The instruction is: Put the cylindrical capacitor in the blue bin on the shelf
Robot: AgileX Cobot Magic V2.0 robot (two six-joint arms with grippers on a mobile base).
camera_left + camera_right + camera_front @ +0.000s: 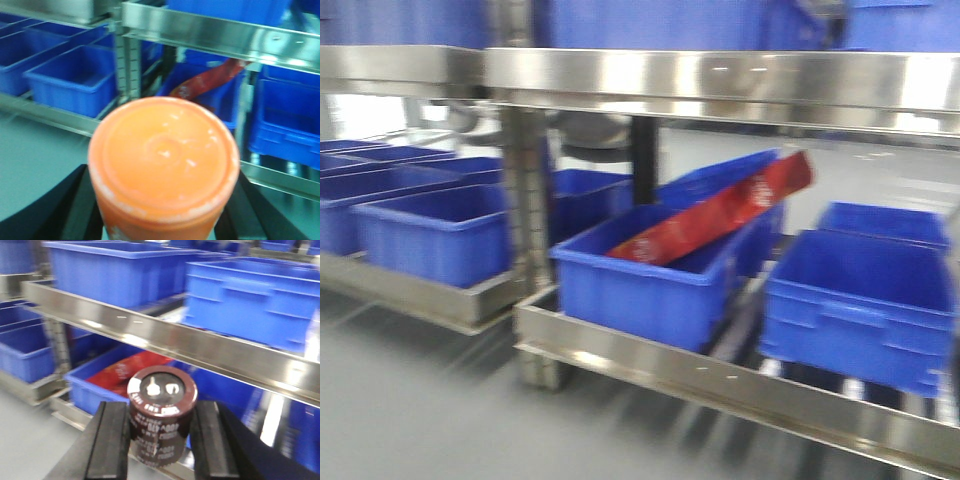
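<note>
My right gripper (pixel 161 440) is shut on a dark maroon cylindrical capacitor (pixel 162 412) with two silver terminals on top, held upright in front of the stainless steel shelf (pixel 165 337). My left gripper (pixel 162 210) is shut on an orange cylindrical container (pixel 164 165), its black fingers (pixel 65 205) on either side. A blue bin (pixel 645 280) on the lower tier holds a red packet (pixel 720 210); it also shows in the right wrist view (pixel 95 387) and the left wrist view (pixel 207 95). Neither gripper shows in the front view.
Several more blue bins stand on the lower tier: one at right (pixel 865 305), several at left (pixel 435 235). More blue bins stand on the upper tier (pixel 125 270). A perforated steel upright (pixel 525 210) divides the bays. Grey floor (pixel 410 400) lies in front.
</note>
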